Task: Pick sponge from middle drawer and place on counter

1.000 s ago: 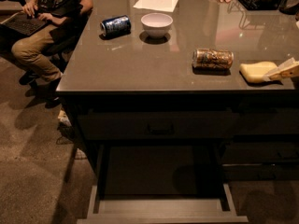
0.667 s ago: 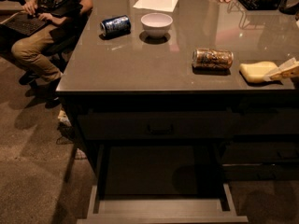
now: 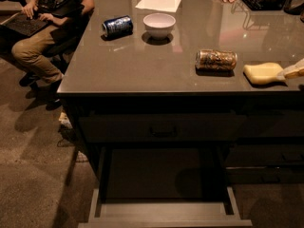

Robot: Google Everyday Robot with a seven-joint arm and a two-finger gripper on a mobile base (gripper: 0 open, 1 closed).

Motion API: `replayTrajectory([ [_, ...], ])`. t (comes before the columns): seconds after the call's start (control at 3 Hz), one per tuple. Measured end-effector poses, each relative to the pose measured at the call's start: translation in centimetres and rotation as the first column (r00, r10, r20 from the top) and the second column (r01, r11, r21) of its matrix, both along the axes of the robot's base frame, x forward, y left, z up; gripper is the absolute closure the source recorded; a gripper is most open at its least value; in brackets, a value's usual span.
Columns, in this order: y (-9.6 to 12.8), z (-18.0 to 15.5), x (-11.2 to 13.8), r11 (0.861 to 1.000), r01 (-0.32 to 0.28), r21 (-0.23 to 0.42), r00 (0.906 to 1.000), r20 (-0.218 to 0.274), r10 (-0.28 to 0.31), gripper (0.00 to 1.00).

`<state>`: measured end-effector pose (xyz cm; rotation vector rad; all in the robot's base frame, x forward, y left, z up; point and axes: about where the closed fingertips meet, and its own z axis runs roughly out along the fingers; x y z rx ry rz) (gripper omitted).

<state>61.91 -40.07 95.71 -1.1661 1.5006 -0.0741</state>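
The soft pale yellow-tan rectangular sponge point(image 3: 262, 73) lies near the front right corner of the glossy grey-brown counter point(image 3: 142, 65), probably light and squashy and best pinched across its width, with the pale gripper point(image 3: 289, 72) at its right end, clamped or released I cannot tell.

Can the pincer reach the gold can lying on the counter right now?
Probably yes: the pincer is in the air above the counter; only the sponge lies between it and the gold can.
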Motion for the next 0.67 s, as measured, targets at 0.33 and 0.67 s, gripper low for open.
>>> replayTrajectory([
  [0.33, 0.97, 2.11, -1.80, 0.997, -0.078, 0.017, 0.9962, 0.040, 0.077, 0.00],
  [0.67, 1.19, 2.04, -1.87, 0.996, -0.086, 0.017, 0.9957, 0.037, 0.086, 0.00],
])
